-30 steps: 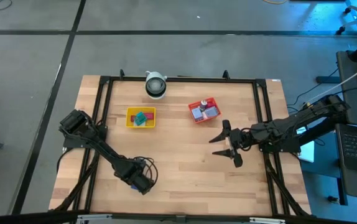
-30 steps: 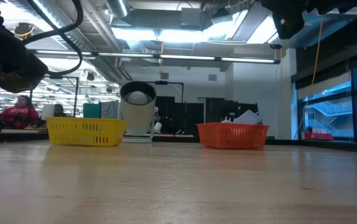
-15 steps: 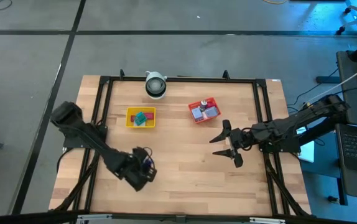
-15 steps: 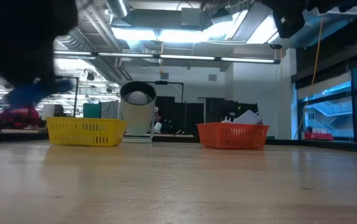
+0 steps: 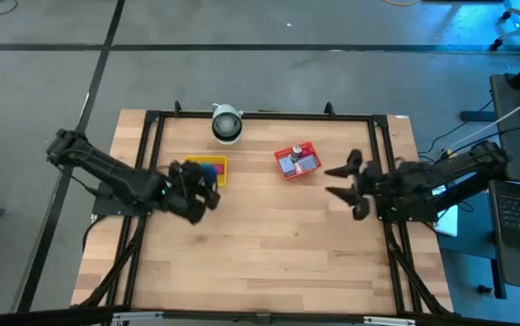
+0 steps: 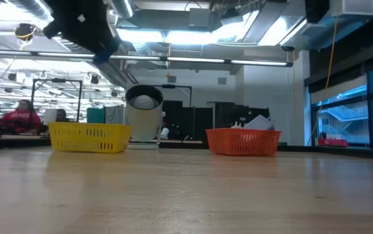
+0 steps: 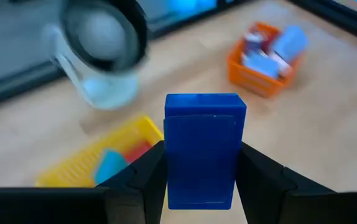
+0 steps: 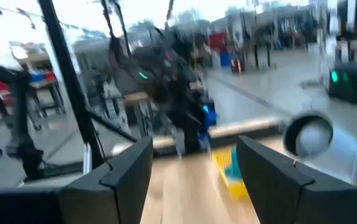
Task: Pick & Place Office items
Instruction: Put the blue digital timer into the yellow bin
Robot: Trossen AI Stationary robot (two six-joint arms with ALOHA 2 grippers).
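My left gripper [image 5: 198, 187] hangs above the table just in front of the yellow tray [image 5: 215, 164], shut on a blue block [image 7: 203, 146], one of the office items. The yellow tray [image 7: 125, 138] holds teal and red pieces [image 7: 111, 164]. The red tray [image 5: 296, 161] holds several pale blue, whitish and red pieces. My right gripper [image 5: 351, 186] stands open right of the red tray, above the table, with nothing between its fingers [image 8: 129, 171]. My left gripper pinches the blue block by its two long sides [image 7: 169, 177] between its two fingers [image 7: 142, 180]. The fingers slant down toward the table's far side and lie along the block. The block stands out beyond the fingertips, lifted clear of the table.
A white round device [image 5: 226, 123] stands at the far edge between the trays. A black frame [image 5: 260, 115] runs around the tabletop. Bare wood [image 5: 269, 244] fills the middle and near part. People sit in the room behind [image 6: 21, 117].
My left gripper has risen from the near left part of the table and gone toward the far edge, up to the yellow tray, tipping from pointing down to a slant, with the blue block between its fingers. My right gripper has moved up and toward the far right.
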